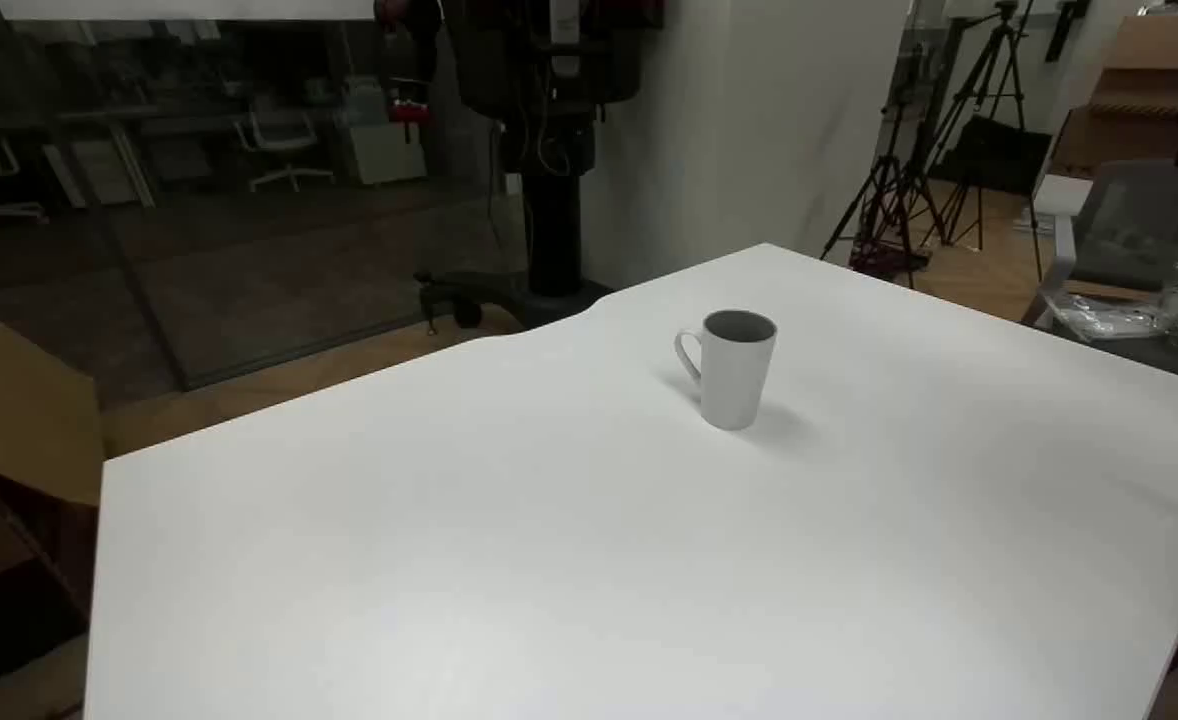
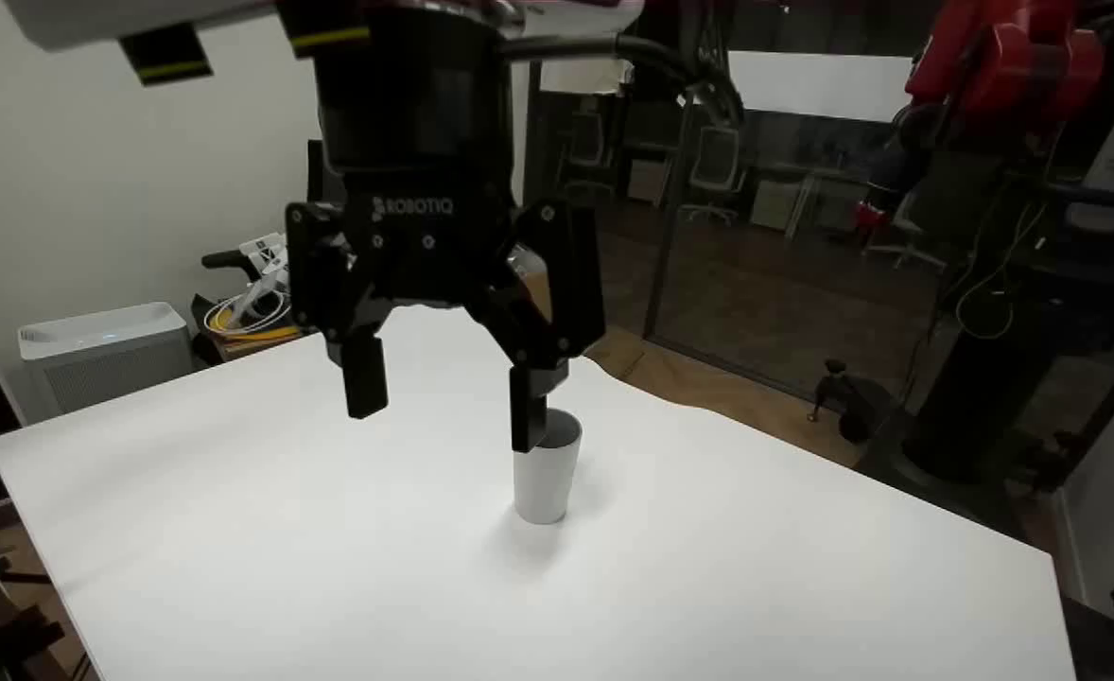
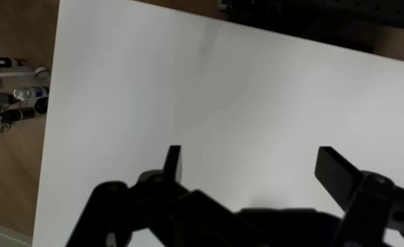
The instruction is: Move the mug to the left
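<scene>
The white mug stands upright on the white table, with its dark grey inside showing and its loop handle toward the left in this exterior view. The mug also shows in an exterior view, where its handle is hidden and one fingertip covers part of its rim. My gripper is open, with nothing between its fingers, and hangs above the table. In the wrist view the open gripper is over bare table, and the mug does not show. My gripper is out of view in an exterior view where the mug is seen whole.
A red and black robot on a black stand is behind the table edge. A white box-like appliance and cables are beyond another edge. A cardboard box stands beside the table. Bottles lie on the floor off the edge.
</scene>
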You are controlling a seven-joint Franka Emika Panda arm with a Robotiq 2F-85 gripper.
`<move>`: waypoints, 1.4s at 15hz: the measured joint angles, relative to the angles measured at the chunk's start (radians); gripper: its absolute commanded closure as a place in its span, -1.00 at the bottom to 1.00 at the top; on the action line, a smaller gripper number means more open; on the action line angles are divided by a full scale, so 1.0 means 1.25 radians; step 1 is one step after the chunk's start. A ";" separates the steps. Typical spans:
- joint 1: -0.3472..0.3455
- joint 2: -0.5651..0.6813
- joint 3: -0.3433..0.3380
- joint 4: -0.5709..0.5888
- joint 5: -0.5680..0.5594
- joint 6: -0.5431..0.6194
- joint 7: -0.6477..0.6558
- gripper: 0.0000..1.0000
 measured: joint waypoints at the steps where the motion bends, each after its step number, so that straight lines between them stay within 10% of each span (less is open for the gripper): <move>1: 0.000 0.000 0.000 0.000 0.000 0.000 0.000 -1.00; 15: 0.000 0.000 0.000 -0.001 0.002 0.007 0.000 -1.00; 21: 0.017 0.045 -0.004 0.001 0.013 0.225 -0.057 -1.00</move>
